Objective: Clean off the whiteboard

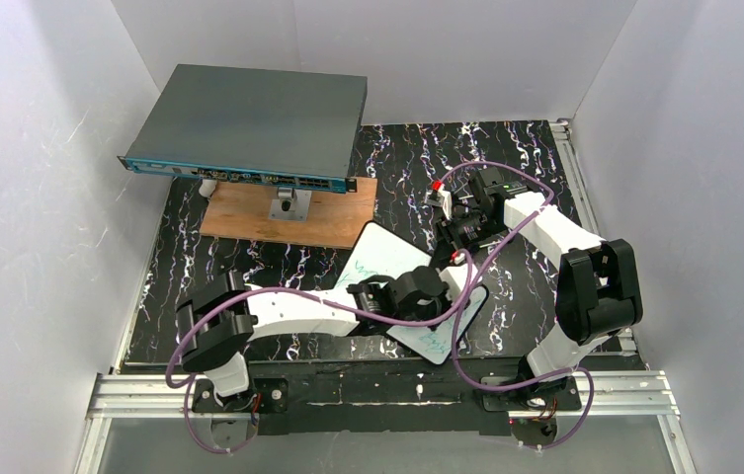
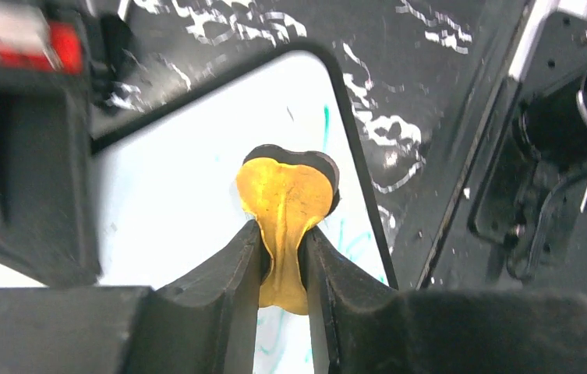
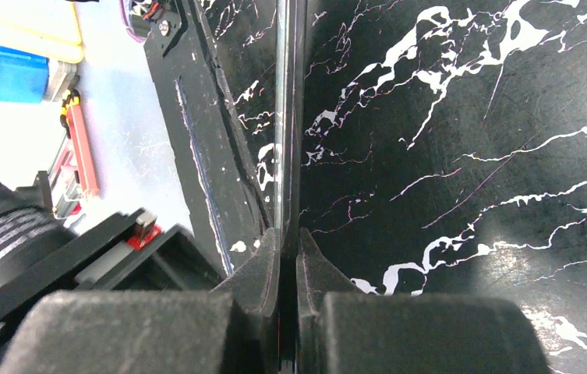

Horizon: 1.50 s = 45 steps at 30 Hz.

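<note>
Whiteboard point(image 1: 379, 252): white, round-cornered, faint green strokes, seemingly at both ends.

1. Plain white walls point(image 1: 32, 197) close the space on the left, at the back and on the right.
2. The table top point(image 1: 506, 148) is black with white marble-like veins.
3. An aluminium rail point(image 1: 140, 395) runs along its near edge.
4. In the right wrist view a pale floor point(image 3: 126, 156) shows beside the table, with a blue box point(image 3: 5, 70) on it.
5. The light is even, with a soft glare on the table.
</note>
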Tool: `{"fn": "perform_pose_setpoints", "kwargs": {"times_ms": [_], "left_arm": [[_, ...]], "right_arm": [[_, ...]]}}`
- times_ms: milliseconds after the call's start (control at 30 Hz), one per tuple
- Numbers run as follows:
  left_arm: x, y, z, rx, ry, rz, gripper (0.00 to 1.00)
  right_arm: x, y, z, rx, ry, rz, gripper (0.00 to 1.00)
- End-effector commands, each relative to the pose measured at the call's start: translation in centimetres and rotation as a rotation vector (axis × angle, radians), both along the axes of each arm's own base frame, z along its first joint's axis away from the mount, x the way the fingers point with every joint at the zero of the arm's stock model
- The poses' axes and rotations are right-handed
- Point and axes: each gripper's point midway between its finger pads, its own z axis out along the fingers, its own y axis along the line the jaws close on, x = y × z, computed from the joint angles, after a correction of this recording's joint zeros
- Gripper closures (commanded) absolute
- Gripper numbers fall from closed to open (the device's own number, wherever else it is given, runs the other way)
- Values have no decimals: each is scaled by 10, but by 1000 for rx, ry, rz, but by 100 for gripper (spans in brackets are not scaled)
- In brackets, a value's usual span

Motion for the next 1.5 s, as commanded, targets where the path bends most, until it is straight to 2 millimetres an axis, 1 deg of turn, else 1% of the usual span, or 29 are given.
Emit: {"fn": "perform_pose_setpoints", "kwargs": {"times_ms": [0,67,167,233,433,567,700,733,833,967,1100,1167,1233,1300,1367,1467], "left_arm": [[-13,30,-26,34,69,11,100],[-14,35,-30,28,78,24,100],[-9,31,-21,15,49,27,100],[-2,23,-9,8,17,19,100],[22,-10,30,-34,-13,-20,100],[34,-22,38,-36,-34,-48,100],[38,-25,34,-39,-13,-54,100],[32,-27,33,-46,6,-81,100],[23,-26,27,-55,36,-110,100],[7,-26,20,-86,119,-117,100],[-10,-28,12,-80,148,-136,100],[-14,-28,7,-69,154,-138,100],[-14,-27,2,-58,155,-126,100],[-8,-24,2,-39,128,-110,100],[3,-20,7,-12,79,-87,100],[22,-16,19,4,46,-63,100]], "right_arm": [[0,7,13,71,-64,38,99],[0,7,13,71,-65,38,99],[0,8,13,71,-63,38,99],[0,8,13,71,-63,38,99],[0,7,14,71,-68,38,99],[0,7,14,73,-69,39,99],[0,7,15,74,-72,41,99],[0,7,15,73,-71,41,99],[0,7,15,73,-70,41,99],[0,7,14,73,-67,41,99],[0,7,13,72,-64,41,99],[0,7,13,71,-64,41,99],[0,7,13,71,-64,40,99],[0,7,13,72,-65,41,99],[0,7,14,73,-66,41,99],[0,7,14,73,-67,41,99]]}}
